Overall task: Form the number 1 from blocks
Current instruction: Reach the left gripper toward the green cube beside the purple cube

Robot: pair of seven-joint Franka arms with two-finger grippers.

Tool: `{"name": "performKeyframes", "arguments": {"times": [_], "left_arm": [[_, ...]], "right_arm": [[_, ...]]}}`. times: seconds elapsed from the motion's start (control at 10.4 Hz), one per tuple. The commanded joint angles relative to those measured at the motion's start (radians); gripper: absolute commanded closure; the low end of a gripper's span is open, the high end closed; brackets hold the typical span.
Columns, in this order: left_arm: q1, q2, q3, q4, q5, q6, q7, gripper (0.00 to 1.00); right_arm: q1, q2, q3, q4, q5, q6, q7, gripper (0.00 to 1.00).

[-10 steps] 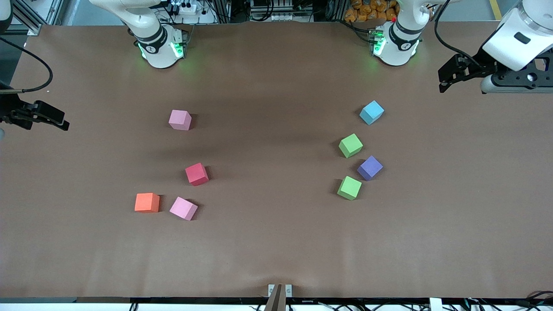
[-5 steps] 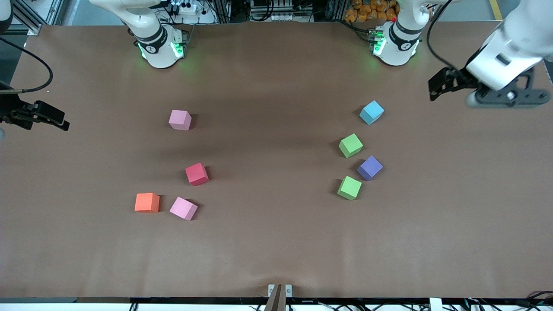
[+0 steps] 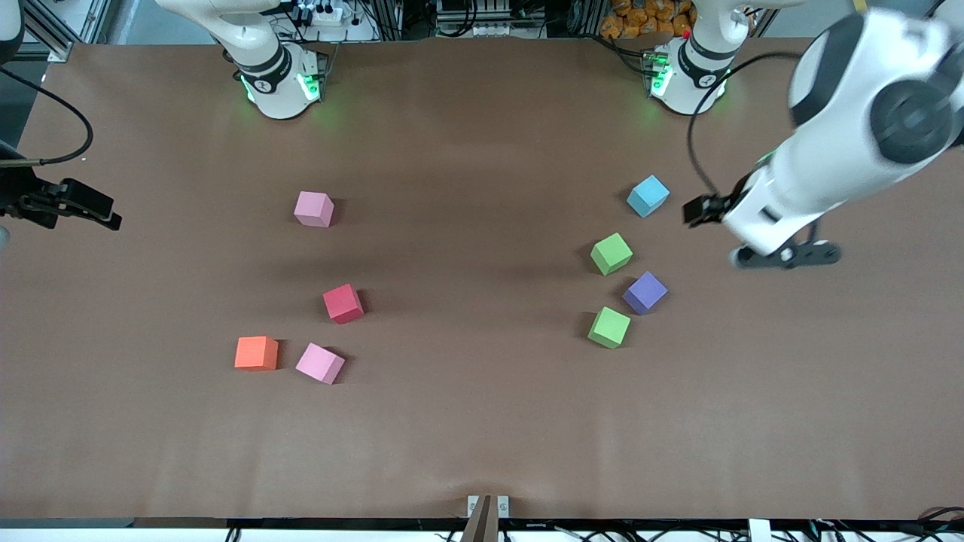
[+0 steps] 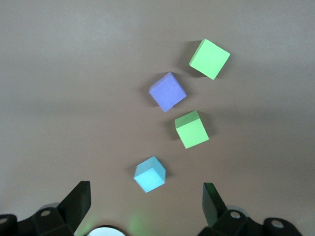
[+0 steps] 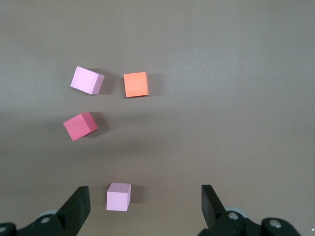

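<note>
Two light green blocks and a purple block lie clustered toward the left arm's end of the table. The red block and the orange block lie toward the right arm's end. My left gripper hangs open and empty in the air beside the light blue cube. In the left wrist view the left gripper frames the purple block and both green blocks. My right gripper waits open at the table's edge. The right wrist view shows the red block and the orange block.
One pale pink cube sits farther from the front camera than the red block. A second pink cube lies beside the orange block. The right arm's base and the left arm's base stand along the table's back edge.
The left arm has swung down from the table's end toward the light blue cube, gripper still open. The right arm and all cubes have stayed put.
</note>
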Motion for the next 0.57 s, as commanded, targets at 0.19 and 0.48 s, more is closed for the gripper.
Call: {"name": "performKeyframes", "arguments": {"times": [0.19, 0.48], "left_arm": [[-0.025, 0.012, -0.042, -0.266, -0.018, 0.305, -0.274, 0.00], [-0.022, 0.007, -0.059, -0.428, -0.019, 0.456, -0.420, 0.00]], "right_arm": [[-0.019, 0.082, 0.004, 0.006, 0.018, 0.096, -0.006, 0.00], [-0.020, 0.165, 0.006, 0.006, 0.019, 0.186, -0.003, 0.00]]}}
